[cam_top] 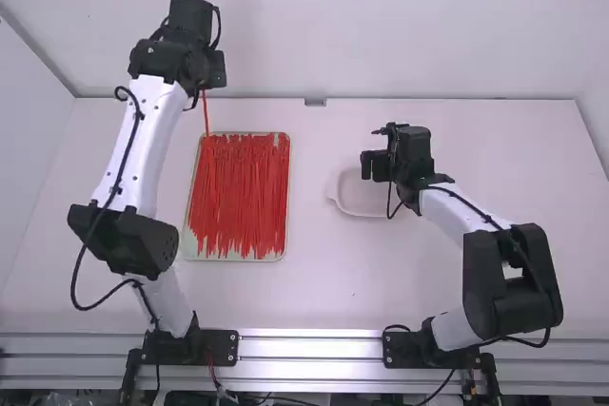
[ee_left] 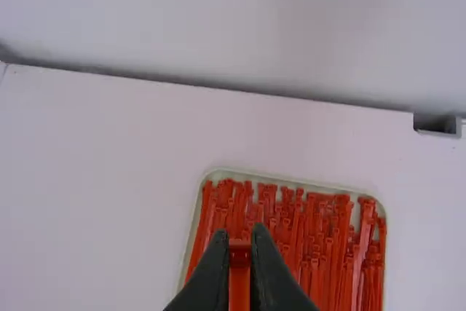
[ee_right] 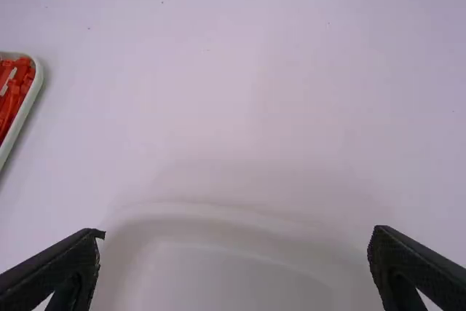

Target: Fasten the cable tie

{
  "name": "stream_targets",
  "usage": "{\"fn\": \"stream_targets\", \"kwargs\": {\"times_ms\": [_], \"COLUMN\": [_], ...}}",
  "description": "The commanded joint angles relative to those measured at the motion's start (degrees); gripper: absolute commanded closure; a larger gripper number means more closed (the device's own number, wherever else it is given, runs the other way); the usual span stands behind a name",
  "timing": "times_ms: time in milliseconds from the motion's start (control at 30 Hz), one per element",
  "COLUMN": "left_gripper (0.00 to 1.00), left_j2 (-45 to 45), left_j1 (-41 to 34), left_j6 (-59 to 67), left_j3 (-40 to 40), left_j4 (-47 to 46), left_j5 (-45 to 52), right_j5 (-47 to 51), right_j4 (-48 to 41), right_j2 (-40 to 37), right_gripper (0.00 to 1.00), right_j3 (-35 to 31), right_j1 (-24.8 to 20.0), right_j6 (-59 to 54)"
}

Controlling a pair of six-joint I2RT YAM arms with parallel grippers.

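Tray (cam_top: pixel 187 250) of red ties (cam_top: pixel 238 197) sits near white dish (cam_top: pixel 350 199).

- Table (cam_top: pixel 428 263): white top, smooth and matt.
- Cable ties (cam_top: pixel 238 197): thin red plastic with a slight sheen. One cable tie (ee_left: pixel 239 278) of the same plastic is pinched in the left gripper (ee_left: pixel 239 237).
- Tray (cam_top: pixel 287 197): pale, plastic by the look, with a smooth rim.
- Dish (cam_top: pixel 344 199): white plastic, smooth, dull finish.
- Left gripper fingers (ee_left: pixel 210 278): black, smooth, matt.
- Right gripper (ee_right: pixel 237 242): fingers (ee_right: pixel 62 271) black, matt, grainy-faced.
- Arm links (cam_top: pixel 143 149): glossy white shells.
- Front rail (cam_top: pixel 314 341): bare silvery metal.
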Motion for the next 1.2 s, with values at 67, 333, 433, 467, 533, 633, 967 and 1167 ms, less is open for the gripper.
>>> {"fn": "stream_targets", "kwargs": {"times_ms": [67,333,433,467,533,633,967,1167], "left_gripper": [0.98,0.98,0.98,0.98,0.98,0.98,0.98,0.98], "left_j2": [-7.78,-19.67,-22.91,-24.59,-26.71,-29.33,-32.46,-32.5], "left_j1": [0.35,0.35,0.66,0.76,0.81,0.79,0.7,0.42], "left_j6": [1.14,1.11,1.16,1.11,1.11,0.59,-3.61,-3.26], "left_j3": [-5.84,-25.31,-31.89,-35.36,-40.35,-48.0,-64.28,-64.72], "left_j4": [4.07,18.4,23.19,25.86,29.97,37.07,53.13,56.48], "left_j5": [-0.92,-0.31,2.62,3.82,5.03,6.38,10.75,16.87], "right_j5": [0.07,-0.39,-2.16,-3.76,-6.29,-9.94,-24.72,-33.42], "right_j4": [-0.02,0.02,0.2,0.39,0.87,1.68,6.99,13.38], "right_j2": [0.57,0.57,0.57,0.57,0.57,0.57,0.57,0.57], "right_gripper": [0.02,0.02,0.02,0.02,0.02,0.02,0.02,0.02], "right_j3": [1.6,1.6,1.6,1.6,1.6,1.6,1.6,1.6], "right_j1": [-0.2,-0.2,-0.2,-0.2,-0.2,-0.17,-0.2,-0.09], "right_j6": [-0.07,0.24,1.03,0.85,0.85,0.83,1.05,4.17]}}
